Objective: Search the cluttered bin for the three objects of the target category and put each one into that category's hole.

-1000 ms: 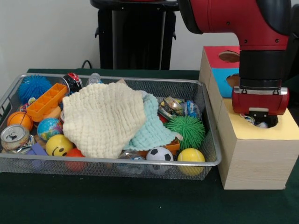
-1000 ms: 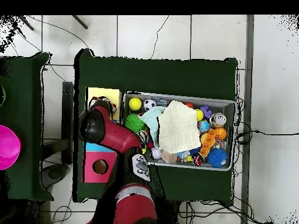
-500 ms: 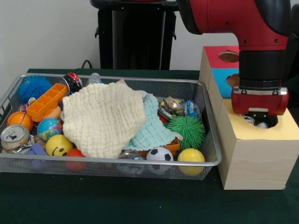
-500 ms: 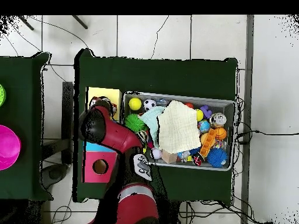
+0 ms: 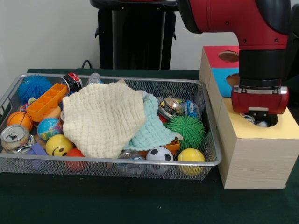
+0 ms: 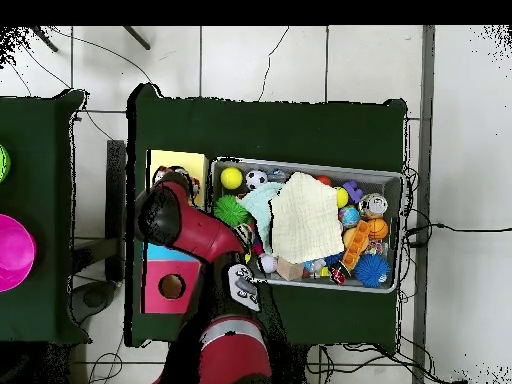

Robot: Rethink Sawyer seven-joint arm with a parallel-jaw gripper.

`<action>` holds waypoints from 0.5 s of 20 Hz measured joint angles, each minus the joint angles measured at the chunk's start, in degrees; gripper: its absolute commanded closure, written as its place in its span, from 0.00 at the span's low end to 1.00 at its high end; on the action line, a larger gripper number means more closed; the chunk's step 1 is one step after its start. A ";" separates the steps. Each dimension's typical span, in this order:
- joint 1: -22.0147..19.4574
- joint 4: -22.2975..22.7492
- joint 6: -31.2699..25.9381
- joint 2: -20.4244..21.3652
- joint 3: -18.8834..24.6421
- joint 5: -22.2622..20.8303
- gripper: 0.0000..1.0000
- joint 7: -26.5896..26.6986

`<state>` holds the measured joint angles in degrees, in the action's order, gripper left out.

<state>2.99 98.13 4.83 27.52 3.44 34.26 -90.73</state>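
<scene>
The wire mesh bin [image 5: 117, 161] takes up the left and middle of the table. My gripper [image 5: 258, 116] hangs at a tilt over the yellow-surround hole [image 5: 270, 122] of the large wooden box [image 5: 252, 158], with its tip at the hole's mouth. Bits of a white crumpled wrapper [image 5: 262, 124] show in the hole under it. Two more shiny wrappers, one multicoloured [image 5: 172, 106] and one blue [image 5: 191, 108], lie at the bin's far right by the mint cloth. In the overhead view the gripper [image 6: 178, 183] sits over the yellow top [image 6: 168, 162], left of the bin [image 6: 395, 176].
A cream cloth [image 5: 103, 119] and a mint cloth [image 5: 152, 128] cover the bin's middle. Around them lie a green spiky ball [image 5: 186, 130], several balls, an orange block [image 5: 46, 100] and a silver can [image 5: 14, 136]. The red-surround hole [image 5: 229, 56] and blue-surround hole [image 5: 232, 79] stand behind the yellow one.
</scene>
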 measured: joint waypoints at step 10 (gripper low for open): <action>3.49 -0.21 -8.77 2.01 -4.42 1.77 1.00 -0.06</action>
<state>6.48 97.91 -3.94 29.53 -0.98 36.04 -90.79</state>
